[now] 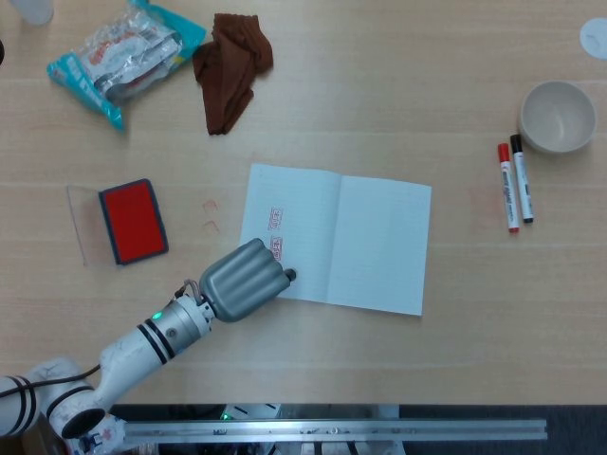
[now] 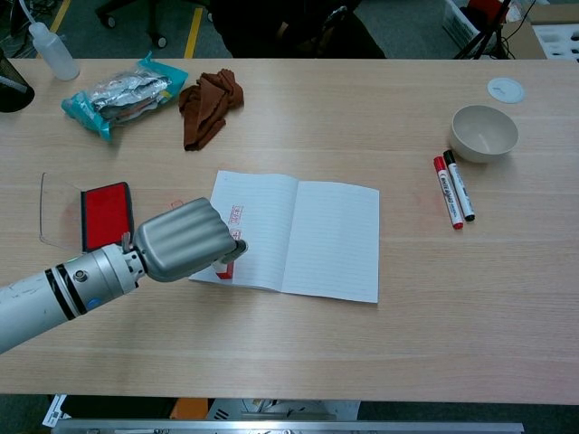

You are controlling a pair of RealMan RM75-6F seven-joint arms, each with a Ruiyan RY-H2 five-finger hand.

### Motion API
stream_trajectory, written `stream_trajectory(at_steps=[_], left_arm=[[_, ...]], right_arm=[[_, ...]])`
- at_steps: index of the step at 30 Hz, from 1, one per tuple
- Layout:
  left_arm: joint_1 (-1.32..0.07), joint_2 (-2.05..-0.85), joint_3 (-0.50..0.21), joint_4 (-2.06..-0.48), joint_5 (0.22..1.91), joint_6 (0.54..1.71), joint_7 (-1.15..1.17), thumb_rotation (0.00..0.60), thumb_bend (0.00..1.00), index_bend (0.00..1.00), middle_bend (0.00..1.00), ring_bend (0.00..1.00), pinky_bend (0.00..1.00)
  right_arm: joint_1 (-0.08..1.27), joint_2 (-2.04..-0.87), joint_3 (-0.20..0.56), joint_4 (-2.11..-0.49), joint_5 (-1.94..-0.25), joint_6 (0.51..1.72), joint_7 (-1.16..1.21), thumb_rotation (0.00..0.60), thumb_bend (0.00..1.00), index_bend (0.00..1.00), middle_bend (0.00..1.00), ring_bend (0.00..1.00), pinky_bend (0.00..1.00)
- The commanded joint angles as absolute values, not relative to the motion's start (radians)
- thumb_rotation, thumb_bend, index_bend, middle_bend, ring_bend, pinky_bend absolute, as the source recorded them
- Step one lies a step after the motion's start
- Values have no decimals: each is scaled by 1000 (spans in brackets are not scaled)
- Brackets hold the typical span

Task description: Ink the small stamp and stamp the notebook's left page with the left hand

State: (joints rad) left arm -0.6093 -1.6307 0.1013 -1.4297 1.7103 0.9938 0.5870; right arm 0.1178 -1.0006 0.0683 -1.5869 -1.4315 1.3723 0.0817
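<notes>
My left hand (image 1: 245,280) (image 2: 185,241) sits over the lower left corner of the open notebook (image 1: 365,242) (image 2: 317,235), its fingers curled around the small red stamp (image 2: 223,268). The stamp's base stands down on the left page near its bottom edge in the chest view; the head view hides it under the hand. Two red stamp marks (image 1: 275,220) (image 2: 236,214) show on the left page just above the hand. The red ink pad (image 1: 132,220) (image 2: 106,214) lies open to the left of the notebook. My right hand is in neither view.
A clear lid (image 1: 78,223) lies beside the ink pad. A brown cloth (image 1: 231,66) and a snack bag (image 1: 123,52) are at the back left. A red marker (image 1: 507,187), a black marker (image 1: 522,177) and a bowl (image 1: 558,117) are at the right.
</notes>
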Motion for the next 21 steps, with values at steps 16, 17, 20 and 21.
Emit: stream_trajectory(at_steps=[16, 17, 20, 21], left_arm=[[-613, -1661, 100, -1379, 1706, 995, 567, 600, 344, 574, 1000, 1000, 1000], [-614, -1662, 101, -1377, 1706, 993, 566, 600, 344, 574, 1000, 1000, 1000], [-617, -1663, 102, -1376, 1702, 985, 561, 600, 345, 574, 1000, 1000, 1000], [-619, -1663, 102, -1376, 1699, 981, 560, 600, 346, 574, 1000, 1000, 1000]], right_arm=[[115, -1003, 70, -1579, -1426, 1369, 86, 600, 222, 341, 473, 497, 538], [115, -1003, 70, -1579, -1426, 1370, 86, 600, 222, 341, 473, 497, 538], [113, -1003, 71, -1577, -1424, 1371, 87, 600, 222, 341, 473, 497, 538], [113, -1003, 71, -1576, -1424, 1371, 88, 600, 223, 341, 473, 497, 538]])
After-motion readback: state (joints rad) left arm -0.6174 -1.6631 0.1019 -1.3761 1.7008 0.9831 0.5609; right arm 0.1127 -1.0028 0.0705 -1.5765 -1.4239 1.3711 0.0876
